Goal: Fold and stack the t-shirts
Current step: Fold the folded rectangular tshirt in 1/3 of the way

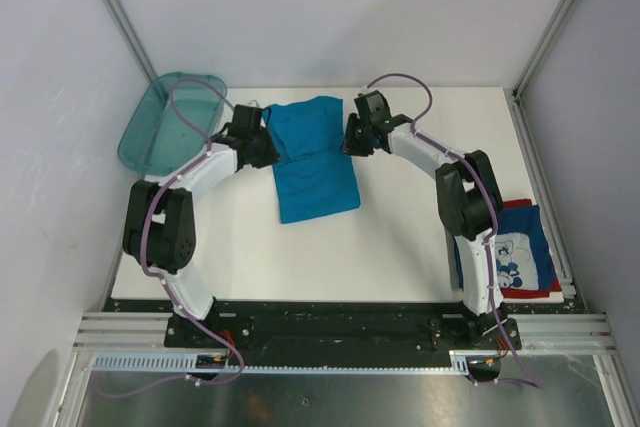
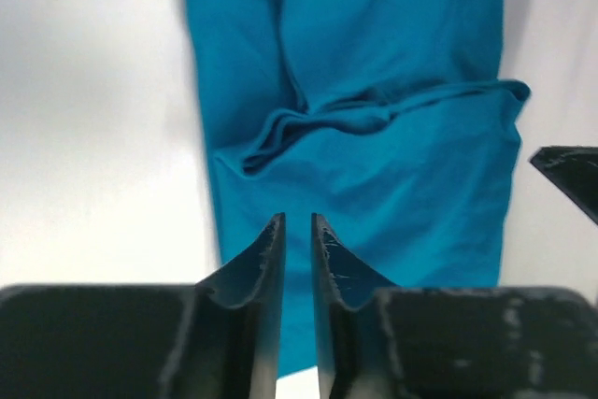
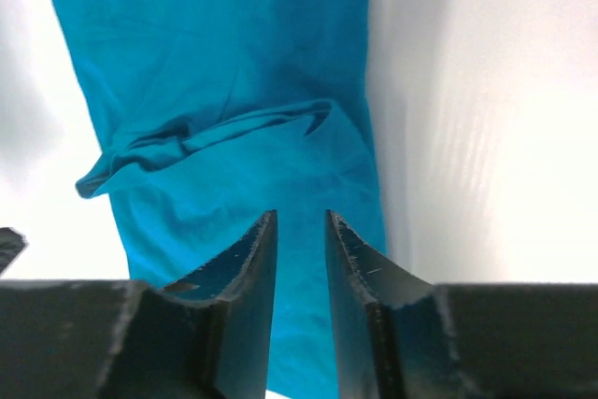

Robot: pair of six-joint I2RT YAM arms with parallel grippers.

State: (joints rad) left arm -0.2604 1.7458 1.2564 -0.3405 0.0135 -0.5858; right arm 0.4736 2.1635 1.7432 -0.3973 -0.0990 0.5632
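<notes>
The teal-blue t-shirt (image 1: pixel 312 162) lies flat mid-table as a long narrow strip, with a crease across it (image 2: pixel 374 114) (image 3: pixel 215 137). My left gripper (image 1: pixel 268 142) hovers at the strip's left edge. In its wrist view, the left gripper (image 2: pixel 298 221) has its fingers slightly parted over the cloth with nothing between them. My right gripper (image 1: pixel 350 137) is at the strip's right edge. In the right wrist view, the right gripper (image 3: pixel 301 217) is also open a little and holds nothing. The folded dark blue t-shirt (image 1: pixel 520 252) with white print lies at the near right, partly behind the right arm.
A translucent teal bin (image 1: pixel 170 122) stands at the back left corner of the white table (image 1: pixel 400 247). Grey walls and metal frame rails close in the table on three sides.
</notes>
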